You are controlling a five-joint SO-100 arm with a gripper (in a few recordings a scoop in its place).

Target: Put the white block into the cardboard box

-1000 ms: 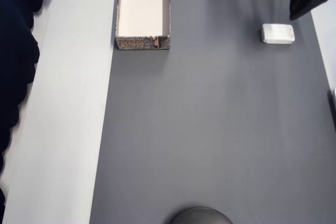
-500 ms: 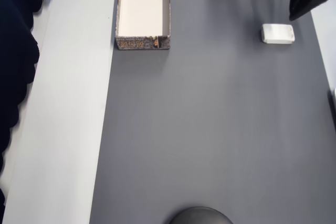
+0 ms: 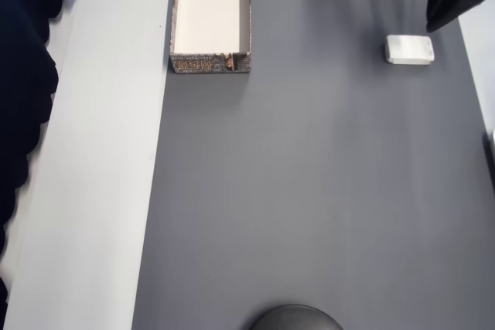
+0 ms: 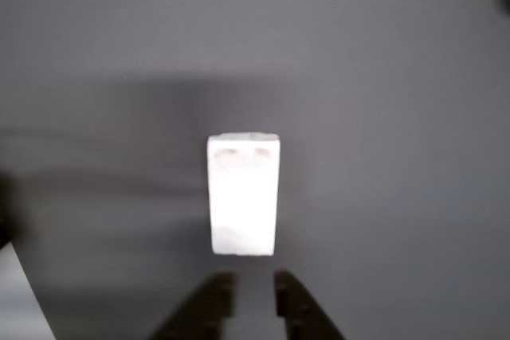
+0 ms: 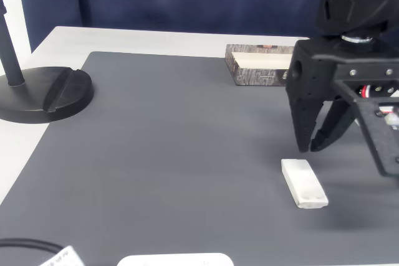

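The pincer [image 5: 310, 143] hangs just above the surface, fingers nearly together with a narrow gap and nothing between them. It has barely moved over the last second, so the approach looks paused rather than progressing. The block [image 5: 303, 182] lies flat on the grey mat [image 5: 162, 154] just in front of the tips, untouched and in the same spot. The box [image 3: 210, 15] sits well apart, empty. Judging by this, the fingers must spread before any grasp.
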